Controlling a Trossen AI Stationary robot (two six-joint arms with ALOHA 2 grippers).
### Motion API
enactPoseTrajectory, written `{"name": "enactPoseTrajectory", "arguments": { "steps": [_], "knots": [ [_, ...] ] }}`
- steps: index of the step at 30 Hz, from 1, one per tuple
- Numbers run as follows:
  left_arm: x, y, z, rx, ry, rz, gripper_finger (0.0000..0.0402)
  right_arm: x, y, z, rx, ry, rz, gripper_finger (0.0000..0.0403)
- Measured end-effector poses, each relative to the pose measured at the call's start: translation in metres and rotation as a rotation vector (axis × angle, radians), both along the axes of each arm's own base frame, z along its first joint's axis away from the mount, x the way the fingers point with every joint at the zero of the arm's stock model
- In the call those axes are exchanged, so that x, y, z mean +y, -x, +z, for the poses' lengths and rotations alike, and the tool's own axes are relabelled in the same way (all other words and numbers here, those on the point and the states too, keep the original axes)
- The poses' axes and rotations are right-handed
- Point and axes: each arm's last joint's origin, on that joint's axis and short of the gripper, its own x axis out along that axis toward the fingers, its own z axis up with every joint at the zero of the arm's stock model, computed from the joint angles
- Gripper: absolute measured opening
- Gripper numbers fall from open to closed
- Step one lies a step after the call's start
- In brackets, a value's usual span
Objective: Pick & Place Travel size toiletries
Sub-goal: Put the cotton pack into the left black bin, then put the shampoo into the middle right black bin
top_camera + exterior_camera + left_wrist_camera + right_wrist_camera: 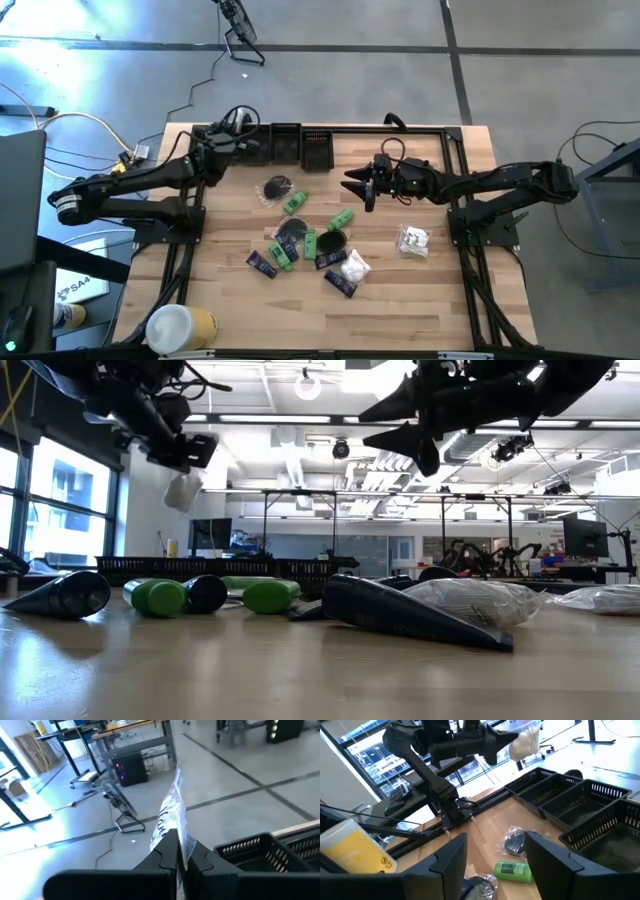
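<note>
- Nearest the low camera we find a dark sachet (415,615) lying flat on the bench (440,290), with a clear-wrapped packet (478,600) just behind it.
- At the bench's front left corner we note a large white-and-yellow cylinder (180,327) standing upright.
- We find the left pincer (240,118) raised above the black baskets (300,145) at the far edge, clenched on a white wrapped packet (172,812) that hangs from its fingers.
- Across the middle we record green bottles (294,203), black discs (277,187) and further sachets (262,264), loosely scattered, several touching.
- We find the right pincer (362,187) released, jaws apart, hovering right of the pile and holding nothing.
- One more wrapped packet (412,240) lies apart at the right.
</note>
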Motion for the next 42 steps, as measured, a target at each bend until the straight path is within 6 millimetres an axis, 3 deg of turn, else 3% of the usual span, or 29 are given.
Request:
{"name": "enactPoseTrajectory", "arguments": {
  "steps": [10, 23, 32, 42],
  "knots": [
    [0.000, 0.004, -0.029, 0.036, 0.097, 0.192, 0.0000, 0.006, -0.001, 0.002, -0.032, -0.049, 0.013, 0.0189],
    [0.010, -0.014, -0.074, 0.098, 0.098, 0.358, 0.0000, 0.006, -0.001, 0.002, -0.036, -0.073, 0.014, 0.0189],
    [0.011, -0.015, -0.077, 0.112, 0.071, 0.386, 0.0005, 0.006, -0.001, 0.002, -0.035, -0.071, 0.018, 0.0189],
    [0.011, -0.015, -0.076, 0.110, 0.069, 0.383, 0.0086, 0.007, -0.001, 0.002, -0.034, -0.073, 0.044, 0.0189]
  ]
}}
